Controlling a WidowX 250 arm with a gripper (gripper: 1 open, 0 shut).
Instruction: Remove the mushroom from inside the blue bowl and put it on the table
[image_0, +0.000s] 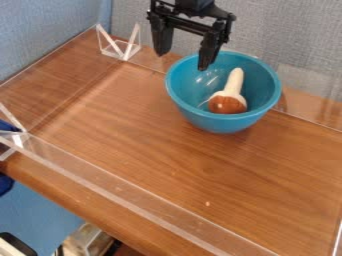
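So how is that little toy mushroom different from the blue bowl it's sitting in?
The small toy mushroom, with its orange-brown cap and cream stem, is far smaller than the glossy turquoise plastic bowl. The mushroom lies tipped on its side; the bowl stands upright on the wooden table. The mushroom is two-toned, the bowl one colour. Both look smooth and rounded.

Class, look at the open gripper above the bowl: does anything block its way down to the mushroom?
Nothing visible does. The gripper hangs open over the blue bowl's far-left rim; the mushroom lies uncovered inside, with only the bowl's wall around it.
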